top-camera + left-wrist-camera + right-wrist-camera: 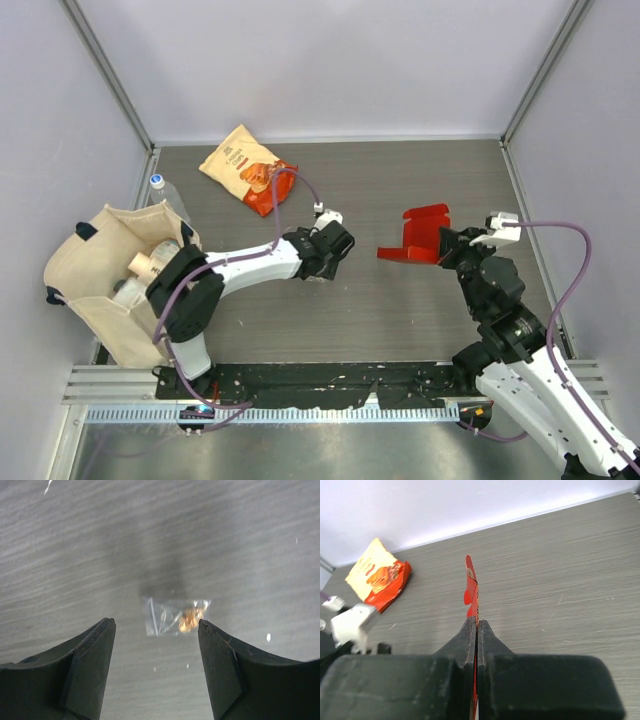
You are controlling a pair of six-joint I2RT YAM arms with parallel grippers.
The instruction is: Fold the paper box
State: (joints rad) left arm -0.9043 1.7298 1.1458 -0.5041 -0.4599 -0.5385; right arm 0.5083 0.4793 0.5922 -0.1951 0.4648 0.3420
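The red paper box [420,235] is a partly folded cardboard piece held well above the table right of centre. My right gripper [447,245] is shut on its right edge; in the right wrist view the cardboard [471,587] shows edge-on, sticking up from between my closed fingers [478,630]. My left gripper [335,243] is open and empty near the table's middle, left of the box and apart from it. In the left wrist view it [156,625] hovers over a small clear plastic bag [176,615] with something orange inside.
An orange-and-cream snack bag [248,168] lies at the back left, also in the right wrist view [377,575]. A cream tote bag [110,280] with items stands at the left edge, a clear bottle [165,195] beside it. Walls enclose the table.
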